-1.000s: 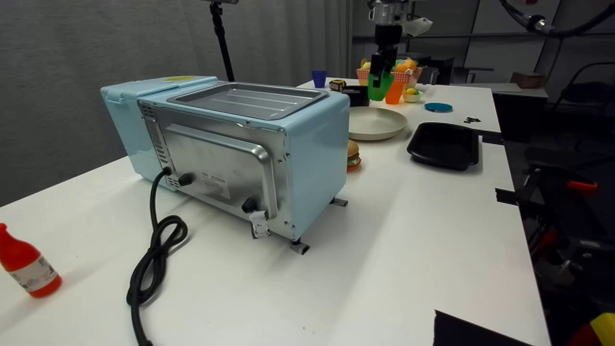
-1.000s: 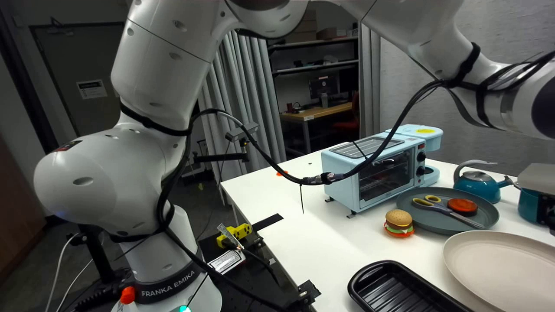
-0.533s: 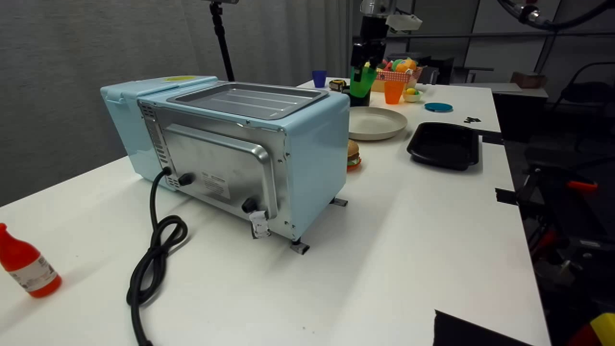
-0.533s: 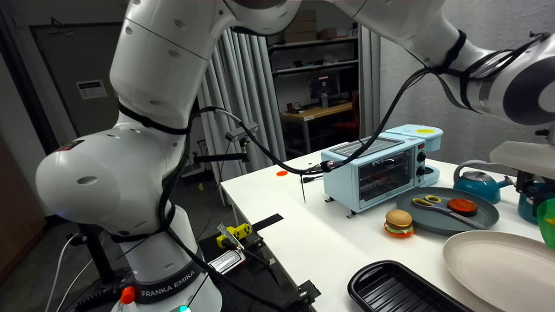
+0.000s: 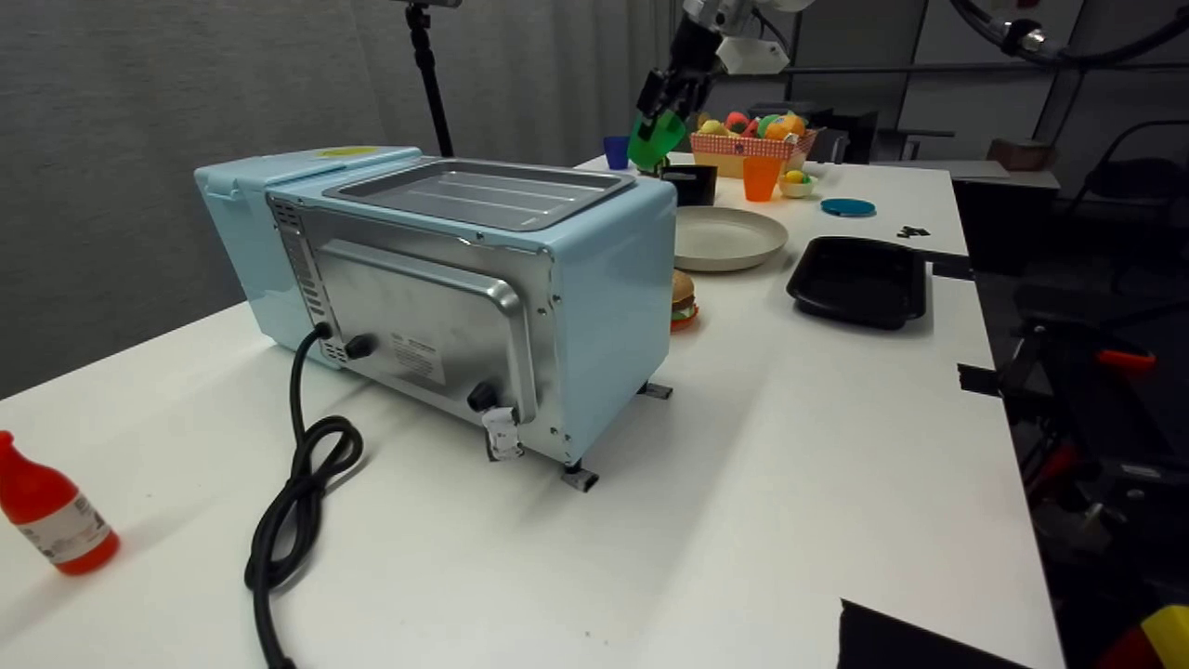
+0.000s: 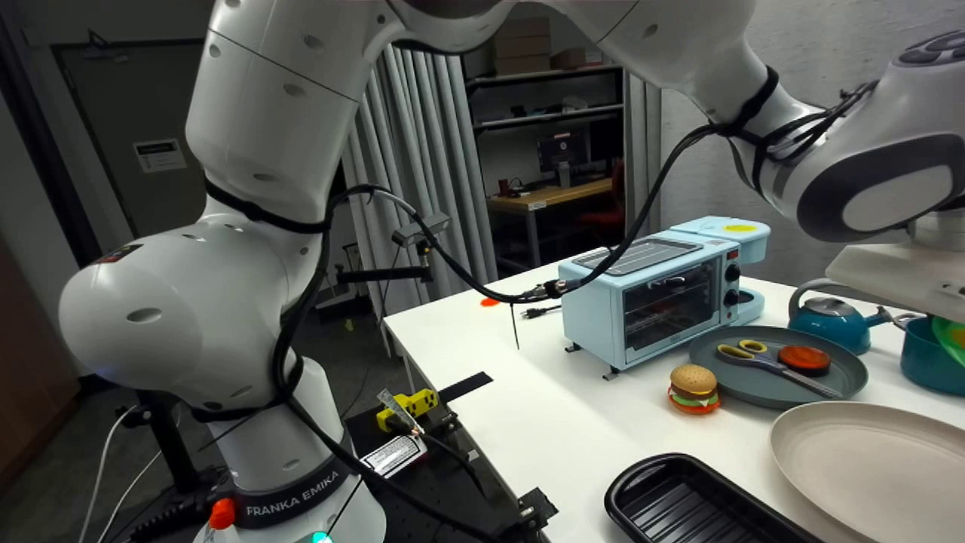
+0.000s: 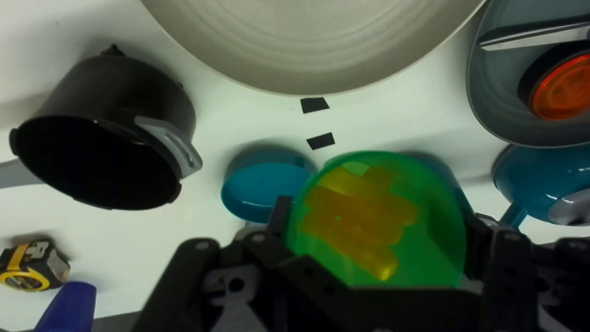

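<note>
In an exterior view we find the gripper (image 5: 660, 110) and the green cup (image 5: 656, 142) shifted away from the orange cup (image 5: 762, 178); the green cup leans further over than a second ago and appears between the blue cup (image 5: 617, 152) and the black pot (image 5: 695, 185), raised off the table (image 5: 790, 418).

In an exterior view the robot's wrist (image 6: 882, 188) has come further into frame. We see just a slice of the green cup at the edge, overlapping the teal pot (image 6: 921, 362); whether it hangs over or beside it we cannot tell.

In the wrist view the fingers (image 7: 279, 216) grip the green cup by opposite sides. To handle this tilt well, we judge, we should turn slowly and squeeze evenly: the yellow pieces (image 7: 359, 207) inside look loose and could slide, and the wall may flex. The green cup is see-through, round in outline; the pieces are rod-like, heaped aslant, tinted amber, one end brighter. Which way the mouth faces we cannot be sure.
</note>
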Controlling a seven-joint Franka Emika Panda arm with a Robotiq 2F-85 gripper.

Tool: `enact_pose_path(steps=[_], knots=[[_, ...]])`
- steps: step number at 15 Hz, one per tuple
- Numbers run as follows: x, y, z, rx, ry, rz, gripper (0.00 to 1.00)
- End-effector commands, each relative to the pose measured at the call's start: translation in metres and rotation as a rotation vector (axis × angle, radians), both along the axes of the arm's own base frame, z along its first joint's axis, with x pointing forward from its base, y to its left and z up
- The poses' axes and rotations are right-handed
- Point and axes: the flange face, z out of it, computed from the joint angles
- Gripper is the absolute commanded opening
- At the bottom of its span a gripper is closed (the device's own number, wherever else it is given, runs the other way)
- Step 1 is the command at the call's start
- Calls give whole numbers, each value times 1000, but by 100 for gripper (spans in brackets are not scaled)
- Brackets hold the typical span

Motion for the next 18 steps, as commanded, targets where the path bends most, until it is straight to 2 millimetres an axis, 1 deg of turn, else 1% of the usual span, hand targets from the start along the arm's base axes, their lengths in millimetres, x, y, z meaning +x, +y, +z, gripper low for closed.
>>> enact_pose_path(steps=[1,4,6,9,12,15,18], knots=[[-27,16,4,-82,-101,88,53],[-48,18,-1,-140,-174,129,53],[-57,16,2,-157,-247,118,53],[-70,10,14,-137,-361,57,53],[-83,9,24,-111,-460,18,53],[-97,14,22,-97,-533,4,53],[-108,24,19,-93,-620,13,53]])
